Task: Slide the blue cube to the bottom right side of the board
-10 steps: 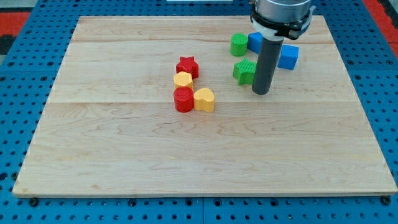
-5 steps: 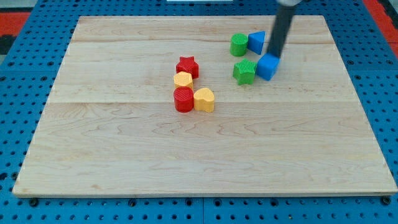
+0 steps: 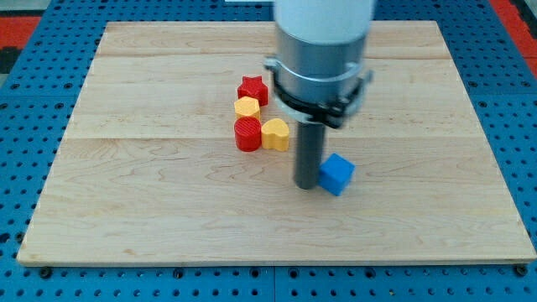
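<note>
It looks like a lab: a wooden board [image 3: 168, 210] lies on a blue table with holes [image 3: 25, 168].

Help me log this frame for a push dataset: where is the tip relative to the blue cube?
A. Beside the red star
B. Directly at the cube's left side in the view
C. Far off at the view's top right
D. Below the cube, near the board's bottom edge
B: my tip stands right against the view's left side of the blue cube, well below the red and yellow cluster.
</note>
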Robot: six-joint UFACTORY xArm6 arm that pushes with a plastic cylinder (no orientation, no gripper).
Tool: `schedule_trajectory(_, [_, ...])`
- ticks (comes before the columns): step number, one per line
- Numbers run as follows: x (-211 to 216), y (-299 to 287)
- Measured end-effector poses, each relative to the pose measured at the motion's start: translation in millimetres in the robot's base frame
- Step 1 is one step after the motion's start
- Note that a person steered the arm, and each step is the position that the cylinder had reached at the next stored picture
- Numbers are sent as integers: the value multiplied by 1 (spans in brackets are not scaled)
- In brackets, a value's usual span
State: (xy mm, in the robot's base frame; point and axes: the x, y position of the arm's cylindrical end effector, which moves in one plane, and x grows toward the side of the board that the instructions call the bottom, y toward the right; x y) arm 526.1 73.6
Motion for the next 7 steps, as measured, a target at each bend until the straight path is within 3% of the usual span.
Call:
schedule_trajectory(1, [-2, 15])
schedule_trajectory(2, [-46, -34])
schedule_trajectory(3, [-52, 15])
schedule_trajectory(4, [-31, 50])
schedule_trajectory(5, [-60, 54])
schedule_trajectory(7, [-2, 91])
